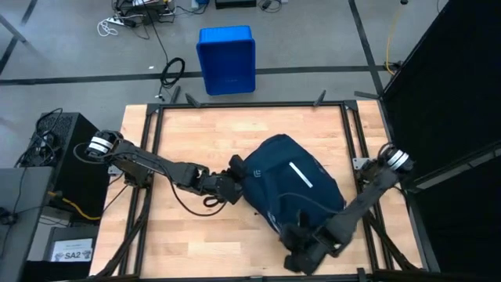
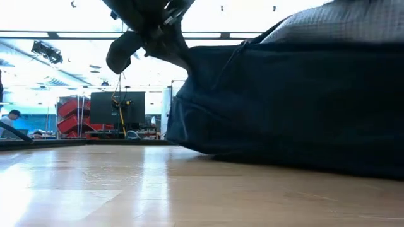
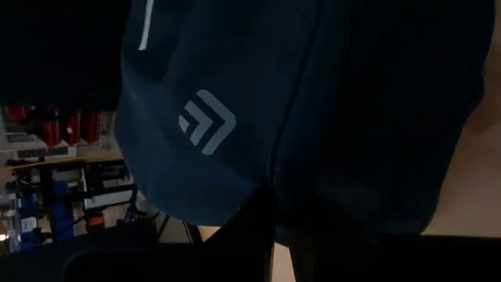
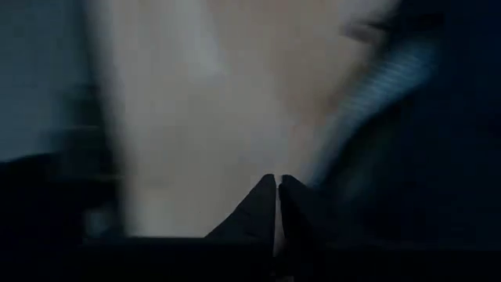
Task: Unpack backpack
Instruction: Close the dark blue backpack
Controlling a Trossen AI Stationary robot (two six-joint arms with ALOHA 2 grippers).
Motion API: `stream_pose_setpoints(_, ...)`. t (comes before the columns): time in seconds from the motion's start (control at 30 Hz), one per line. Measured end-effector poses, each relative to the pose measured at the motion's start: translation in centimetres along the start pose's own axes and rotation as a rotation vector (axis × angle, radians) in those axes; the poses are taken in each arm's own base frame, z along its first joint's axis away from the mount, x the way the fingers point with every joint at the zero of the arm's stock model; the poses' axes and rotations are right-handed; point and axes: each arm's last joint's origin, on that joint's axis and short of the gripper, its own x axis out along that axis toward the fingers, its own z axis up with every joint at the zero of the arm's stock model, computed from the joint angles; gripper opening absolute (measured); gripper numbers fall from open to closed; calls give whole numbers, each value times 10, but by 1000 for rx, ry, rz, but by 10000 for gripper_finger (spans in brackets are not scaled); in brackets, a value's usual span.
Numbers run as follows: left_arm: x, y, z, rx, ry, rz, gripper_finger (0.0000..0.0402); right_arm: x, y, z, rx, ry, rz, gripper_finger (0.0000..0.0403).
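The dark navy backpack [image 1: 293, 184] lies on the wooden table [image 1: 196, 133], right of centre, with its white stripe [image 1: 300, 174] facing up. My left gripper [image 1: 237, 168] is at the bag's left end, shut on its fabric. In the left wrist view a grey logo [image 3: 207, 121] on the bag shows just past the shut fingers. My right gripper [image 1: 293, 236] is at the bag's near edge. Its fingers [image 4: 266, 205] are shut with nothing between them; in the blurred right wrist view the table shows behind them and the bag beside them. My left gripper pinches the backpack's fabric at the edge of its left end [image 3: 270, 184] between its two fingers. It comes from the table's left, slanting down. In the low view the fabric [image 2: 189, 60] is drawn up toward the gripper, while the rest of the bag [image 2: 303, 157] rests on the table.
A bright blue plastic bin [image 1: 227, 59] stands on the floor beyond the table's far edge. Bare wood lies along the table's far side and at its near left. A black frame [image 1: 250, 104] runs around the table's edges.
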Motion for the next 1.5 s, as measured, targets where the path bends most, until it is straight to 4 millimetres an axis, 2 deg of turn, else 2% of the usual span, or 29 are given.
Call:
stream_pose_setpoints(0.17,-2,-3,1,17,2,-17,0,28,-36,-7,69,125,-352,0)
stream_pose_setpoints(0.27,-5,-7,3,29,-4,-35,0,31,-53,-8,105,154,-514,0)
stream_pose_setpoints(0.37,-6,-9,5,35,-13,-42,0,32,-60,-5,130,143,-569,0)
stream_pose_setpoints(0.47,-7,-10,5,21,-18,-47,0,31,-59,-1,105,141,-535,0)
stream_pose_setpoints(0.6,-7,-10,4,10,-11,-56,0,3,-48,10,98,79,-460,0)
stream_pose_setpoints(0.77,-7,-11,4,1,-9,-57,0,-36,-28,21,88,-96,-359,1)
stream_pose_setpoints(0.87,-7,-10,4,-1,-11,-55,0,-42,-14,21,32,-171,-290,7)
stream_pose_setpoints(1.0,-7,-9,6,-13,-30,-49,0,-21,3,15,-35,-206,-208,32)
stream_pose_setpoints(1.1,-8,-10,8,-14,-39,-47,0,0,4,14,-11,-209,-210,63)
stream_pose_setpoints(1.3,-9,-11,10,-8,-46,-50,0,26,-17,1,162,-117,-269,139)
stream_pose_setpoints(1.5,-10,-12,11,-11,-56,-45,0,45,-38,-8,237,-196,-362,196)
